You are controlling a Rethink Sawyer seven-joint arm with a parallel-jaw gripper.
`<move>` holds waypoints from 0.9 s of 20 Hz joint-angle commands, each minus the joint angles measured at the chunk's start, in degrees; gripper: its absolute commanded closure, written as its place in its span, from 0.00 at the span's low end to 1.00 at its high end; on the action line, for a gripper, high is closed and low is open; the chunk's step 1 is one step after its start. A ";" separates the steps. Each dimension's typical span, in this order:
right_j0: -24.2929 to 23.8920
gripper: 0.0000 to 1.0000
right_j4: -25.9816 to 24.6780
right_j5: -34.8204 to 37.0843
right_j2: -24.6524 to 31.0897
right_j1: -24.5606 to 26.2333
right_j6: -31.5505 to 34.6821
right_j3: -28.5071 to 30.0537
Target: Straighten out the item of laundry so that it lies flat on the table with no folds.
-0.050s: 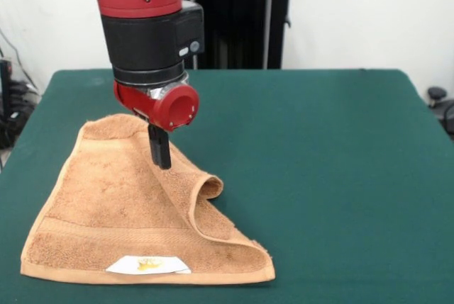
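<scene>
The towel (120,212) lay on the table (326,148), its right edge curled over. The gripper (160,154) appeared closed above that raised fold.

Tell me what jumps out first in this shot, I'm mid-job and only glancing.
The red and black arm fills the upper left, its gripper above the orange-tan towel at the table's left side. The towel is not flat: its right part is lifted and curled over into a loose fold beside the gripper. A small white label with a yellow mark sits on the towel's near edge.
</scene>
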 commanded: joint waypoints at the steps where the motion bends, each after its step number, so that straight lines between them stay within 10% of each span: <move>1: 1.25 1.00 -2.16 5.71 1.99 2.32 -1.34 1.82; 18: 2.88 1.00 -1.10 6.73 2.82 4.27 -0.29 -1.45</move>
